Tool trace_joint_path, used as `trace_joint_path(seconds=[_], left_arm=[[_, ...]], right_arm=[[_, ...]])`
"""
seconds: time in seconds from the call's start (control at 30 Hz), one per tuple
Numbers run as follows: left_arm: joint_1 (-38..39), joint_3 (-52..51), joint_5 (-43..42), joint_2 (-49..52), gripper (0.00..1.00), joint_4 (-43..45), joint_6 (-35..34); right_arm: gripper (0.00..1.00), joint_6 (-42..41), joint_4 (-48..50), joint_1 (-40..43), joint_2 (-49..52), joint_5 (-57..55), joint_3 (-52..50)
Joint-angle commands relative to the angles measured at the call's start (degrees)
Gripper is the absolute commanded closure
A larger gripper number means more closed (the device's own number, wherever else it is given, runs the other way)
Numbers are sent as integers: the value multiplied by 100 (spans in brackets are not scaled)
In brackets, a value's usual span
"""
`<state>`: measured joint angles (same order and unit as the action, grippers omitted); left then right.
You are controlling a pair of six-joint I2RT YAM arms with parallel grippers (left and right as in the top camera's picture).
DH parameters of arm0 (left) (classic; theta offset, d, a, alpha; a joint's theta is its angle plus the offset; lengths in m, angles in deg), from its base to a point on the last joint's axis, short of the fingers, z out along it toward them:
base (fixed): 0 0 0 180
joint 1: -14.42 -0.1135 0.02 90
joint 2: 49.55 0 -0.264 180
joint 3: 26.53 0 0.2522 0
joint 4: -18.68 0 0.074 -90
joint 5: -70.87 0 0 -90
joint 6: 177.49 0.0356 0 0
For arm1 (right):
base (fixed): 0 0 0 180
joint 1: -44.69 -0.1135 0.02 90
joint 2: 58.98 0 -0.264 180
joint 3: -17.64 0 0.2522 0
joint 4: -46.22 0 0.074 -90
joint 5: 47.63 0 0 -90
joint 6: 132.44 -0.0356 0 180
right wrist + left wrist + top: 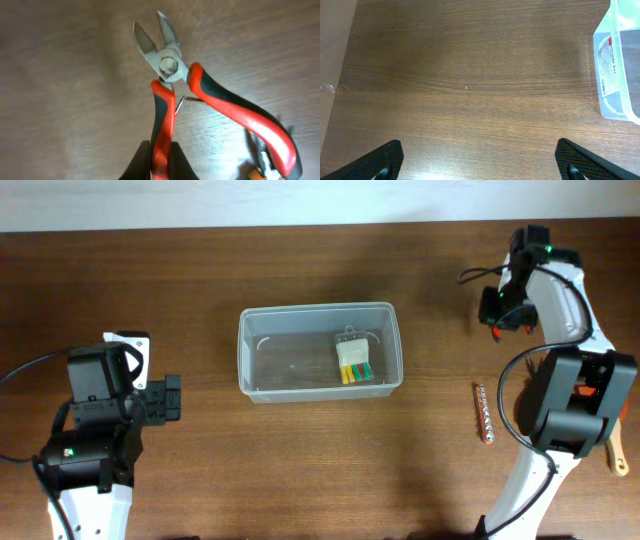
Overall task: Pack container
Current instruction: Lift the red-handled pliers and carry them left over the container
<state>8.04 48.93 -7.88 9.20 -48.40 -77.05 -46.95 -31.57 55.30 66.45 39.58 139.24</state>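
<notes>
One handle of the cutters [169,65] is clamped in the right gripper [161,156], which should rise slowly before swinging left to the container [318,308].

The left arm [90,445] sits folded at the near left with its wrist pointing right. The left gripper [480,162] hangs above the table, fingers spread wide apart. The right arm [575,395] rises from the near right and reaches to the far right, its wrist bent back down. The right gripper [161,152] is clamped tight on one red handle of the side cutters [170,67].
</notes>
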Motion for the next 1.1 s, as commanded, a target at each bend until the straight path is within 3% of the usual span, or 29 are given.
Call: trace_joint_path(seconds=[0.0,0.17,0.43,0.67,1.07], left_arm=[[-28,98,61,17,1,35,-66],[-28,98,59,17,1,35,-66],[-28,98,59,17,1,33,-68],[-28,98,59,17,1,31,-66],[-28,98,59,17,1,35,-50]], right_arm=[[94,-42,-293,-160,31,-68,765],[93,-107,-1073,-481,28,-70,1891],[93,-962,-2221,-1272,31,-70,3257],[93,-1386,-2730,-2004,31,-70,3425],[91,-2105,-2750,-3392,33,-26,3421]])
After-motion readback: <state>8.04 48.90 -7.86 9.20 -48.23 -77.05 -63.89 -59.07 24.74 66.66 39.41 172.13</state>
